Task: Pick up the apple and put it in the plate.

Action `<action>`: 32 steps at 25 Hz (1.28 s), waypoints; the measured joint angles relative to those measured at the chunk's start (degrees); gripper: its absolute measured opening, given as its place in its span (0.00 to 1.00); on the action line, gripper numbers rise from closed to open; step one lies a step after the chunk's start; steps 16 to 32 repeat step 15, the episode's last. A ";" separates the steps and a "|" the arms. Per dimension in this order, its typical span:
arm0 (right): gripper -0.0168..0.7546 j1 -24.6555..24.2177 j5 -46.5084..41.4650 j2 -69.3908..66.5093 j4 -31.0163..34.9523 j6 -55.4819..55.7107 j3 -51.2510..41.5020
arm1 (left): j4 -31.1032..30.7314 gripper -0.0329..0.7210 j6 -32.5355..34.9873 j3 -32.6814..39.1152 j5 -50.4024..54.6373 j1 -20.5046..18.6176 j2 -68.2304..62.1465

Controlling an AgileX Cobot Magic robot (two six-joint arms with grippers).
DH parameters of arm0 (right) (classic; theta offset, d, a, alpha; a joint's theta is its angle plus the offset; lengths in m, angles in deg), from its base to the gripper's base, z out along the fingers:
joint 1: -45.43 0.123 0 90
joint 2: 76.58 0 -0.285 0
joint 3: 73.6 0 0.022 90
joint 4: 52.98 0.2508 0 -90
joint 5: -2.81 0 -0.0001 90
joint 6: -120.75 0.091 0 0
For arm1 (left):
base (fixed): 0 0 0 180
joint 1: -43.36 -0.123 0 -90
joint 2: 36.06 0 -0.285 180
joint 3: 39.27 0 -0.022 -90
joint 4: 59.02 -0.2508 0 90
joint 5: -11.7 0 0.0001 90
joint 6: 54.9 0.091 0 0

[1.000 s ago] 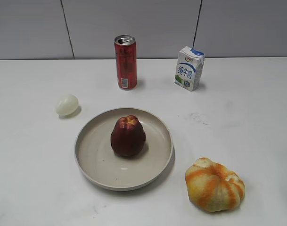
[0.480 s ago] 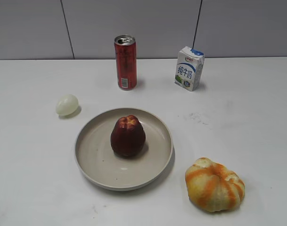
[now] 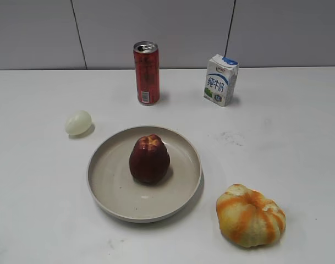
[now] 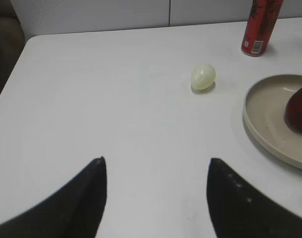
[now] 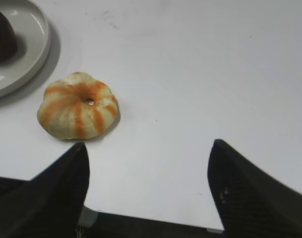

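In the exterior view the apple (image 3: pixel 149 158) stands upright in the middle of the plate (image 3: pixel 109 190), its yellowish dimple turned up. The plate sits toward the front edge of the white worktop (image 3: pixel 299 143), around mid-width. A red can (image 3: pixel 146 72) and a small milk carton (image 3: pixel 220 80) stand near the back edge, well apart from each other. A pale egg-shaped object (image 3: pixel 78 122) lies left of the plate, close to it but not touching. An orange-and-yellow ribbed fruit (image 3: pixel 250 215) lies toward the front right corner, just beside the plate's rim. Neither arm shows in this view.

In the left wrist view the left gripper (image 4: pixel 155 193) hovers over bare worktop toward the left edge, its 2 dark fingers (image 4: pixel 84 201) spread wide with nothing between them. The frame cuts their bases at the bottom. The plate is cut off at the right edge, only a dark red sliver of the apple shows, and the can's top is cropped.

In the right wrist view the right gripper (image 5: pixel 148 191) has its 2 fingers (image 5: pixel 250 191) spread wide and empty, near the front edge. The ribbed fruit lies just ahead of the left finger. At the top left corner, part of the plate and a dark edge of the apple show.
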 joint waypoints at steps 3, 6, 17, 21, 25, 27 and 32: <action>0.79 0.00 -0.05 4.54 0.00 0.00 0.00 | 0.00 0.69 0.00 0.00 0.00 0.00 0.00; 0.79 0.00 -0.05 9.14 0.00 0.00 0.00 | 0.00 0.69 0.00 0.00 0.00 0.00 0.00; 0.79 0.00 -0.43 13.70 -0.20 -0.20 -0.49 | 0.00 0.69 0.00 0.00 0.00 0.00 0.00; 0.79 0.00 -0.43 13.70 -0.20 -0.20 -0.49 | 0.00 0.69 0.00 0.00 0.00 0.00 0.00; 0.79 0.00 -0.43 13.70 -0.20 -0.20 -0.49 | 0.00 0.69 0.00 0.00 0.00 0.00 0.00; 0.79 0.00 -0.43 13.70 -0.20 -0.20 -0.49 | 0.00 0.69 0.00 0.00 0.00 0.00 0.00; 0.79 0.00 -0.43 13.70 -0.20 -0.20 -0.49 | 0.00 0.69 0.00 0.00 0.00 0.00 0.00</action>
